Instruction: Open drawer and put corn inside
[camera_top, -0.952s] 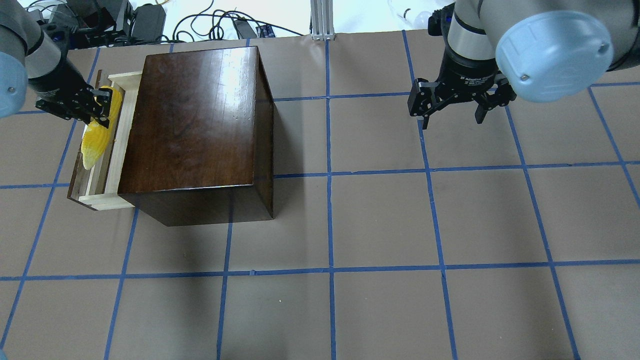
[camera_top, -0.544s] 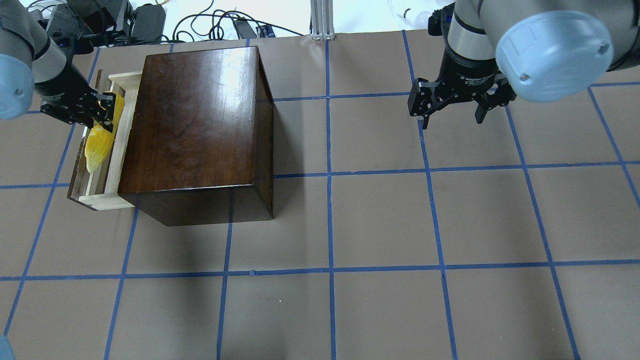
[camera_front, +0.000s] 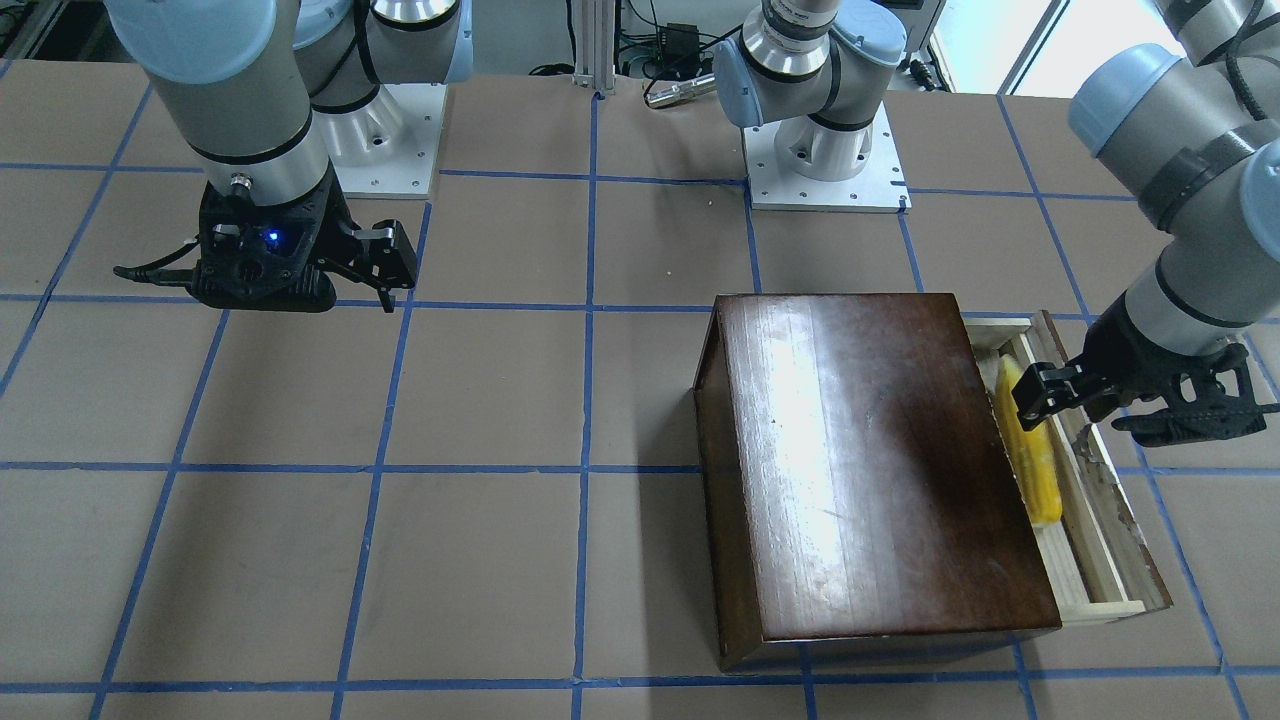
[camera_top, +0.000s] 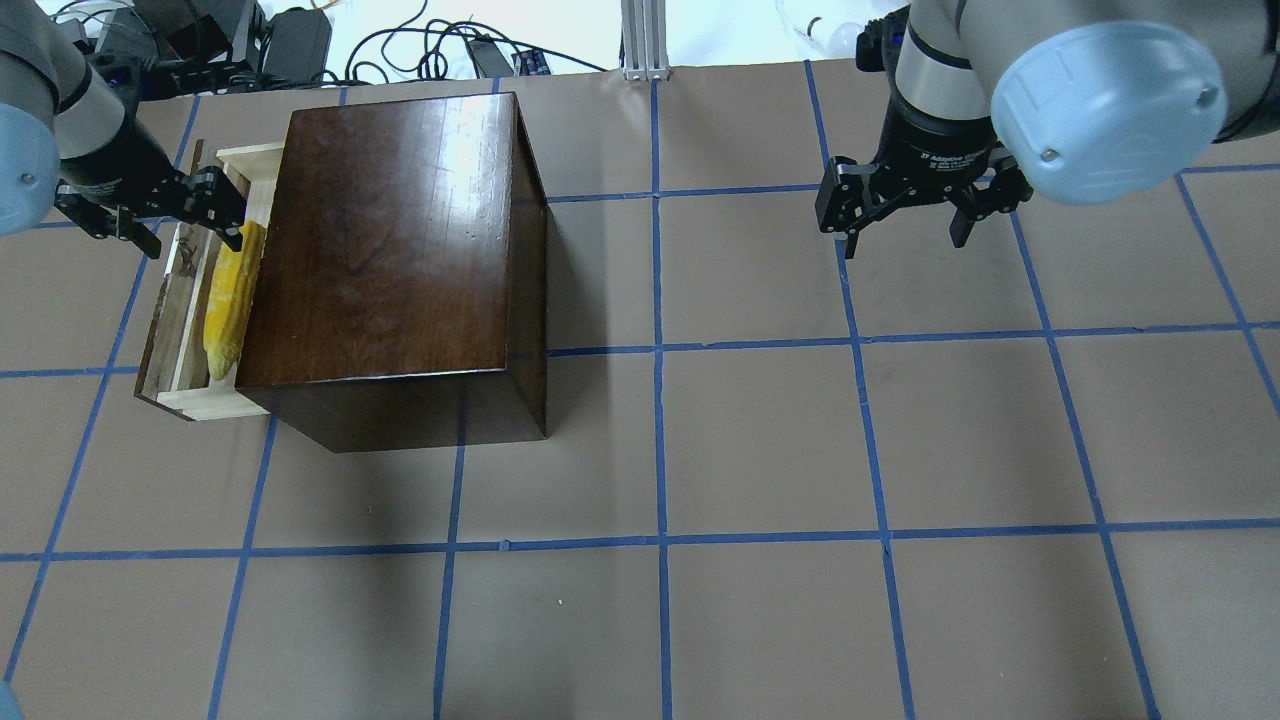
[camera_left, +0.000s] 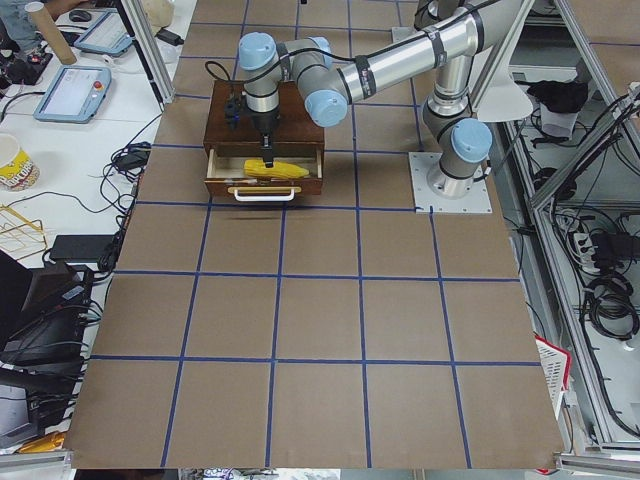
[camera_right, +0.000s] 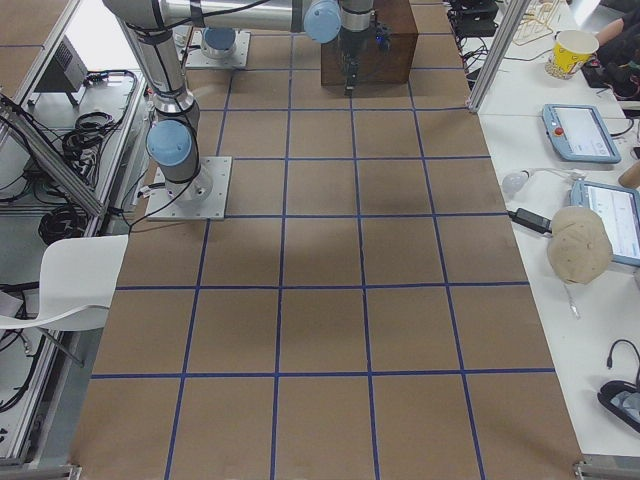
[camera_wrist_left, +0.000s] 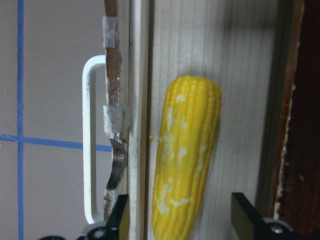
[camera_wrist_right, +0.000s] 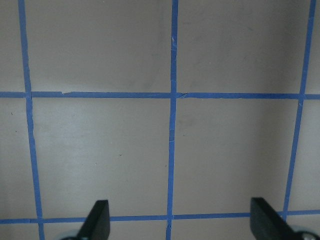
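Table: brown paper with a blue tape grid, under both of your grippers. Wooden box: glossy dark brown, just beside your left gripper, on the side toward your right gripper. It's well apart from the right one.

Drawer: pulled partway out of the box and directly below your left gripper. Pale wood inside, dark scuffed front panel. The white handle is on the outside of that panel, out past one fingertip in the left wrist view.

Corn: lying flat on the drawer floor, lengthwise along the drawer, beneath your left gripper. In the left wrist view it runs away from the fingertips, with its near end between them. Both fingers are clear of it, with a gap on each side.

Your left gripper is spread wide and grips nothing. One finger is over the drawer's front wall, the other over the floor by the box.

Your right gripper is also spread wide and empty. It hangs above bare table, with a tape crossing ahead of its fingertips in the right wrist view.
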